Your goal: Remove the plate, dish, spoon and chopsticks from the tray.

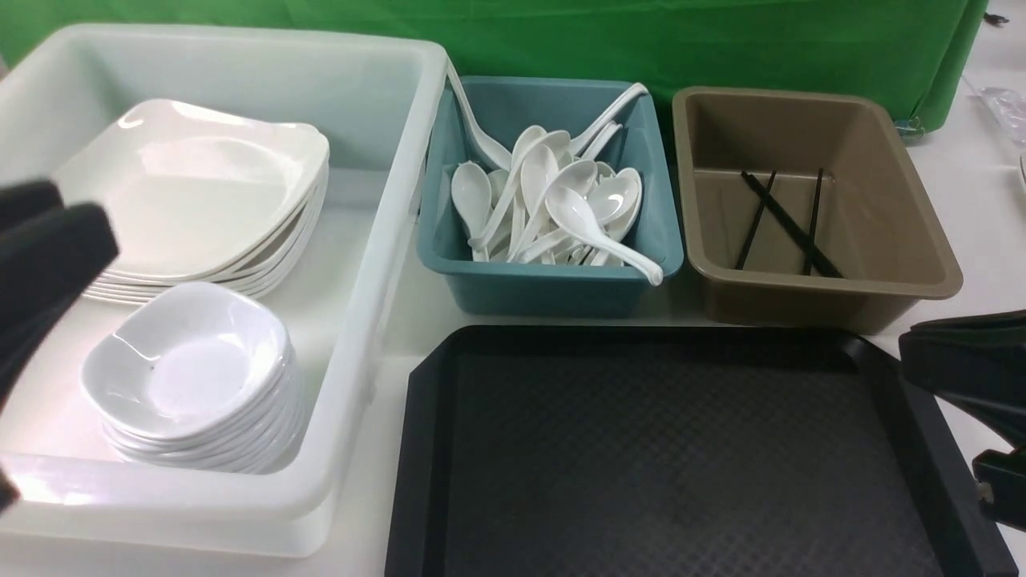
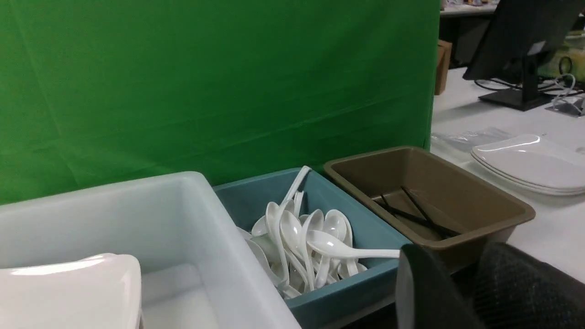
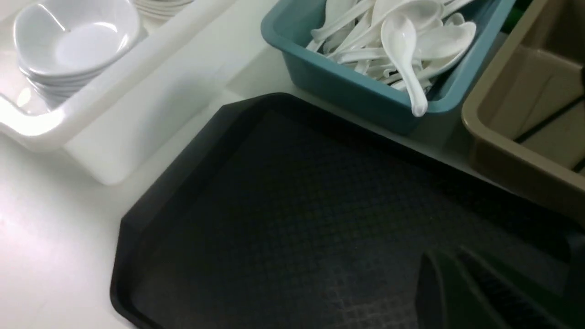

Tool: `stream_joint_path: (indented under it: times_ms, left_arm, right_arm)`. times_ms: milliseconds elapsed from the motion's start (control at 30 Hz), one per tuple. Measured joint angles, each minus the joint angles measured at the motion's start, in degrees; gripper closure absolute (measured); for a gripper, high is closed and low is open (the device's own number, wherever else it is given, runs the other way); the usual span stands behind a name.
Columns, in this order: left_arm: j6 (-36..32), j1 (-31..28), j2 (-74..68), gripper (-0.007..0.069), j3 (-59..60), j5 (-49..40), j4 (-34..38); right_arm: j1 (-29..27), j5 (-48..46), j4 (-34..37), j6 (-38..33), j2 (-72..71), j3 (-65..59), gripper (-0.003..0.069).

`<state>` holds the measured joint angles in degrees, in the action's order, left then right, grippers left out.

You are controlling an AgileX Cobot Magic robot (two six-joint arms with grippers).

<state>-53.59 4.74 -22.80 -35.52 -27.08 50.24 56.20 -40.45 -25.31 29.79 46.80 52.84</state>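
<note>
The left arm's fingers [image 1: 44, 240] hung nearly closed, empty, over the white bin; the right fingers [image 3: 461, 292], narrow and empty, hovered above the bare black dimpled plastic tray [image 1: 665, 449].

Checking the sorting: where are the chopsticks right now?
In the front view, the chopsticks lie crossed on the floor of the brown bin, far right, beside the teal spoon bin and behind the tray.

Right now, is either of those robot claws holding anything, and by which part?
Nothing is held. The left gripper hangs over the white bin, the right gripper over the bare tray; no tableware sits between either one's fingers.
</note>
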Motion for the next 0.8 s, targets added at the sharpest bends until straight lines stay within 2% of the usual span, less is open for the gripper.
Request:
stream_joint_path:
  times_ms: [167,267,600,733,800]
  left_arm:
    - [-0.04,4.91,3.93,0.0531,4.66,0.82,0.42]
    - [-0.04,5.86,4.17,0.0532,5.80,0.56,0.42]
    - [-0.04,6.07,4.17,0.0529,6.85,-1.48,-8.78]
    - [-0.04,6.07,4.17,0.0523,6.85,-1.54,-11.72]
    - [-0.04,6.07,4.17,0.0519,6.85,-1.54,-14.05]
  right_arm:
    - [0.00,0.00,0.00,1.24,0.00,0.00,0.0547]
    - [0.00,0.00,0.00,1.29,0.00,0.00,0.0538]
    - [-0.23,0.12,0.08,1.42,0.00,0.00,0.0519]
    - [-3.88,0.56,0.48,1.42,-0.12,0.00,0.0516]
    - [-9.89,0.58,3.61,0.78,-1.44,-0.45,0.0531]
